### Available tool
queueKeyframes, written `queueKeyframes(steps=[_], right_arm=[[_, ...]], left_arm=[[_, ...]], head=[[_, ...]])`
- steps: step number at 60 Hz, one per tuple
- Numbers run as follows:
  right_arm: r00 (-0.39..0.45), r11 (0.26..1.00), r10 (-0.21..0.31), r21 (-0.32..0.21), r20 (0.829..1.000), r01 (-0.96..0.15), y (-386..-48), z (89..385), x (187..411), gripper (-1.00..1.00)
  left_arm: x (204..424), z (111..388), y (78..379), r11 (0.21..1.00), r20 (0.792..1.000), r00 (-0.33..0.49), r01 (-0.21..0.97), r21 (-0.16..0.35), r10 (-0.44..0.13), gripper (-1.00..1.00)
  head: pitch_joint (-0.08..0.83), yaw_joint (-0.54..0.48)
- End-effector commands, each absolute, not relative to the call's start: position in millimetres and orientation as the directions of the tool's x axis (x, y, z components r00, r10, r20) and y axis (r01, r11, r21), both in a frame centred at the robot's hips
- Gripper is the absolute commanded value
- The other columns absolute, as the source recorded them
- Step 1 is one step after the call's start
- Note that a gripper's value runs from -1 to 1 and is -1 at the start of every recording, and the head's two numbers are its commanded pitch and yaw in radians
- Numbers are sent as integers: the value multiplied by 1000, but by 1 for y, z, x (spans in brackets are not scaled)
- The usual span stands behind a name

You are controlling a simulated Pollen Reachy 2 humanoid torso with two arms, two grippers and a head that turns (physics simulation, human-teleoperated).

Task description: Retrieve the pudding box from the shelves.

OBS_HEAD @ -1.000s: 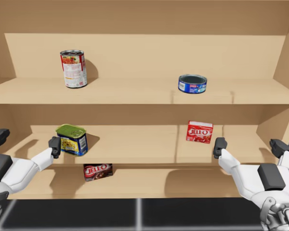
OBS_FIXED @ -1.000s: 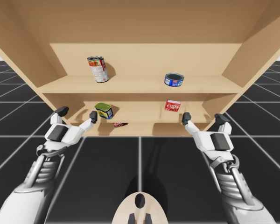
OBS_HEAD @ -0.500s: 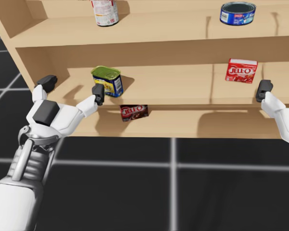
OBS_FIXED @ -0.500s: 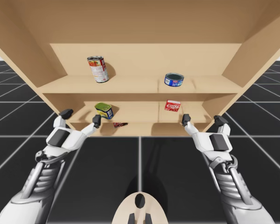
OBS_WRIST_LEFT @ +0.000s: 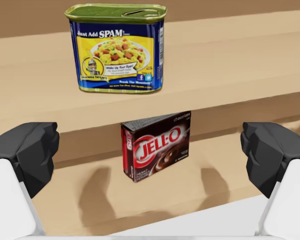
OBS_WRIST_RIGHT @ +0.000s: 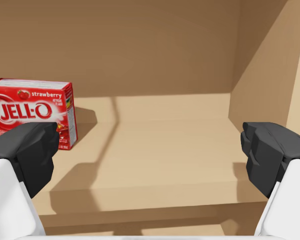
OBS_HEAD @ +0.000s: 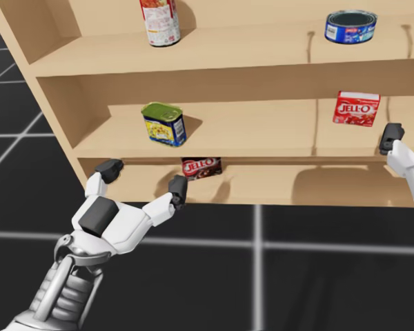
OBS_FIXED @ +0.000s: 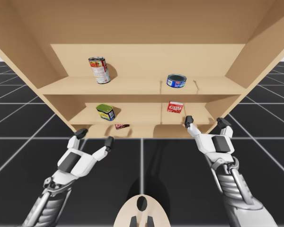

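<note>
Left end effector [OBS_FIXED: 94, 137]: fingers apart, nothing between them. It hangs over the black floor [OBS_FIXED: 142, 165], just in front of the shelves [OBS_FIXED: 142, 90], level with the lowest board.

Right end effector [OBS_FIXED: 204, 121]: fingers also apart, holding nothing. It sits higher, at the front edge of the middle board, toward the shelves' right wall.

Brown box [OBS_WRIST_LEFT: 156, 145]: on the lowest board, set back under the middle board. It stands on edge, slightly tilted. In the left wrist view it is straight ahead of the open fingers, apart from them and untouched.

Tin [OBS_WRIST_LEFT: 117, 47]: rectangular, blue and yellow sides, green lid. It stands upright on the middle board, above the brown box and a little to one side.

Red box [OBS_WRIST_RIGHT: 35, 107]: upright on the same middle board, well apart from the tin. In the right wrist view it is ahead of the end effector and off to one side, partly behind a finger, no contact. The board ahead of that end effector runs bare to the side wall.

Top board, farthest up:
- Tall can [OBS_FIXED: 99, 70], red and white, on the left part, standing upright.
- Blue can [OBS_FIXED: 176, 81], short, on the right part, roughly above the red box.
</note>
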State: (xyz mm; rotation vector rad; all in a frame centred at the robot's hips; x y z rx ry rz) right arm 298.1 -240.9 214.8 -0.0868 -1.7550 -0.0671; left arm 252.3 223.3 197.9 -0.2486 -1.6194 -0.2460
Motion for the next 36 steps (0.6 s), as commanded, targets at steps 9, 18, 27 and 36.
queueKeyframes(steps=[9,18,27,36], right_arm=[[-183,995,2,17,983,100,-238,212,299,-1000],[-188,995,5,15,982,102,-238,212,299,-1000],[-190,994,4,16,982,104,-238,213,299,-1000],[-193,994,2,19,981,105,-239,213,298,-1000]], left_arm=[[267,152,182,947,995,20,305,-102,101,-1000],[294,136,165,950,990,81,284,-131,112,-1000],[318,125,149,953,981,137,251,-170,139,-1000],[338,118,128,952,971,187,240,-191,148,-1000]], head=[[564,167],[563,170],[565,171],[568,170]])
